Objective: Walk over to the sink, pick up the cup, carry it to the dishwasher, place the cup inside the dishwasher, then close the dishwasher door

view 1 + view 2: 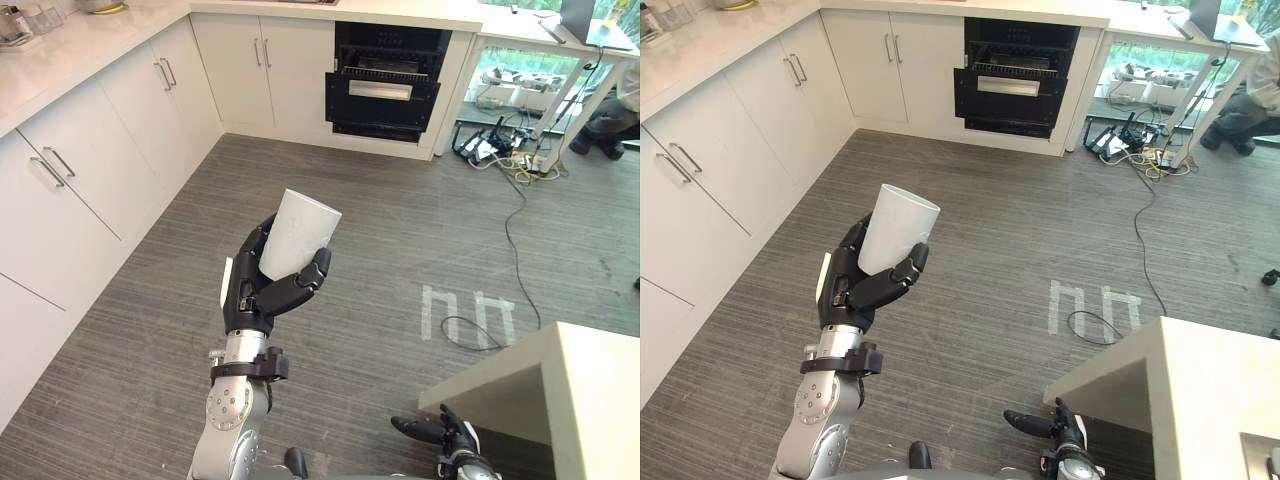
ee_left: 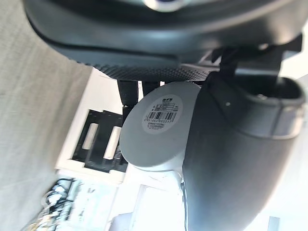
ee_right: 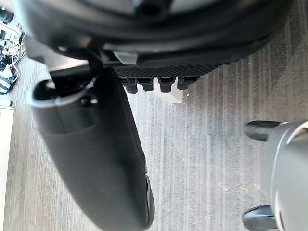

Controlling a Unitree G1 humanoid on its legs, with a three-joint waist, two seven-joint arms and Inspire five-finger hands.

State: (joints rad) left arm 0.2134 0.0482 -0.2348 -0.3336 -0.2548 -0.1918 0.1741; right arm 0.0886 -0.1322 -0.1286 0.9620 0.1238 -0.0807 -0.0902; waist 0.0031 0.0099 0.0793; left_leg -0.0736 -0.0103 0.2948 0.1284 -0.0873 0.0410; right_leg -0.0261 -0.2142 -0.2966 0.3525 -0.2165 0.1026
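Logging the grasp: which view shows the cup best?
The left eye view: the white cup shows full length, held in the left hand. The right eye view shows the same; the left wrist view shows its labelled base.

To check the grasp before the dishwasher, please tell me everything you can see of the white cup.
The cup is plain white, handleless, tapered, matte-looking. A barcode sticker sits on its base. It is slightly tilted, wide end up, held over the floor in the left hand, fingers and thumb around it.
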